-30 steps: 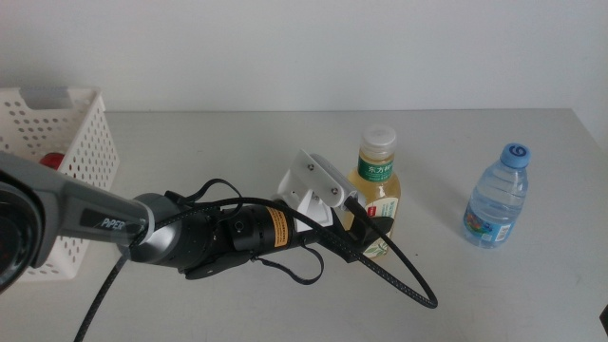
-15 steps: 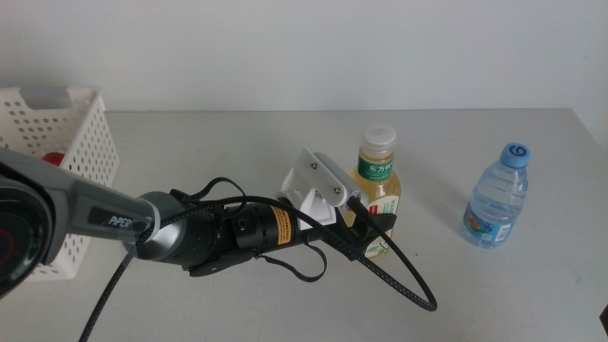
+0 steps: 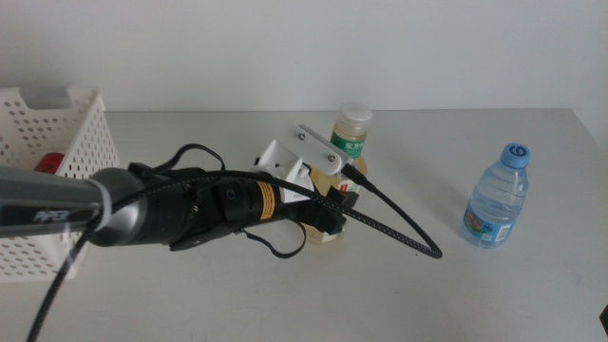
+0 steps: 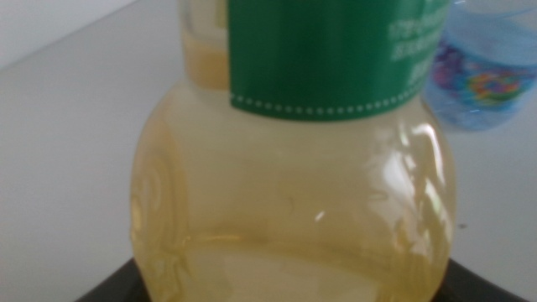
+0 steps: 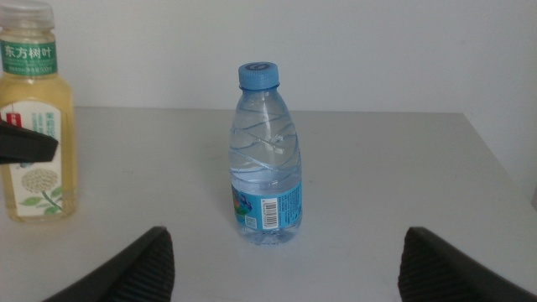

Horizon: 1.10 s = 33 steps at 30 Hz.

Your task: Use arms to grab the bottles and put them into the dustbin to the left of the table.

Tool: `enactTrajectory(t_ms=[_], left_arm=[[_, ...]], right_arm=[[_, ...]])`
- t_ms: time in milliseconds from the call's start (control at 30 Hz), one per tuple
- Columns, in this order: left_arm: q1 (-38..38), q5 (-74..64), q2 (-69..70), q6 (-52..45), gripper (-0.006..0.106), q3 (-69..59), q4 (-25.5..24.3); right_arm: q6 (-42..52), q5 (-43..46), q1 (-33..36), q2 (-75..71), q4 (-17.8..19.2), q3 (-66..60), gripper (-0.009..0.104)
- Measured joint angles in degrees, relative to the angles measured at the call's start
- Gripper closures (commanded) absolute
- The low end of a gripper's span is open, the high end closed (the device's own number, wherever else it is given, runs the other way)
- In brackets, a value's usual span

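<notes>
My left gripper (image 3: 332,212) is shut on the lower body of the yellow tea bottle (image 3: 347,144), which is held upright just above the middle of the table (image 3: 456,294). In the left wrist view the tea bottle (image 4: 294,193) fills the picture between the dark jaws. The blue-capped water bottle (image 3: 497,198) stands alone at the right. In the right wrist view my right gripper (image 5: 285,273) is open, a little short of the water bottle (image 5: 267,164). A red can (image 3: 53,161) shows inside the white dustbin (image 3: 85,142) at the far left.
The left arm's black cable (image 3: 399,228) loops over the table between the two bottles. In the right wrist view the tea bottle (image 5: 35,126) is beside the water bottle, with a left jaw tip against it. A white wall rises behind the table.
The left gripper has carried the tea bottle to the left, away from the water bottle, and the arm has drawn back toward the dustbin side. The water bottle has not moved.
</notes>
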<state>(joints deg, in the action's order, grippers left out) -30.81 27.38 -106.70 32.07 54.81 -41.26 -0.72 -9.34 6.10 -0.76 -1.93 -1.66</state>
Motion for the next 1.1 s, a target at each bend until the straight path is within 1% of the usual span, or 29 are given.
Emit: enactTrajectory(t_ms=[367,533,600,667,800,833,900,1000,1100], left_arm=[[0.5,-29.7,17.1,4.4,0.102,6.0,1.1],[2.3,-44.3,21.1,3.1,0.102,11.1,5.6],[3.3,-51.0,21.9,-0.8,0.102,13.9,9.0],[4.8,-56.7,22.1,-9.0,0.102,16.9,14.9],[10.3,-67.1,22.1,-29.5,0.102,23.2,30.7],[11.9,-69.6,22.1,-33.8,0.102,24.9,33.9],[15.6,-73.7,22.1,-39.7,0.102,27.8,38.3],[21.4,-77.7,22.1,-44.9,0.102,31.2,41.3],[28.1,-79.5,22.1,-46.5,0.102,33.4,41.3]], right_arm=[[0.0,0.0,0.0,0.0,0.0,0.0,0.001],[0.0,0.0,0.0,0.0,0.0,0.0,0.001],[0.0,0.0,0.0,0.0,0.0,0.0,0.001],[0.0,0.0,0.0,0.0,0.0,0.0,0.001],[0.0,0.0,0.0,0.0,0.0,0.0,0.001],[0.0,0.0,0.0,0.0,0.0,0.0,0.001],[0.0,0.0,0.0,0.0,0.0,0.0,0.001],[0.0,0.0,0.0,0.0,0.0,0.0,0.001],[0.0,0.0,0.0,0.0,0.0,0.0,0.001]])
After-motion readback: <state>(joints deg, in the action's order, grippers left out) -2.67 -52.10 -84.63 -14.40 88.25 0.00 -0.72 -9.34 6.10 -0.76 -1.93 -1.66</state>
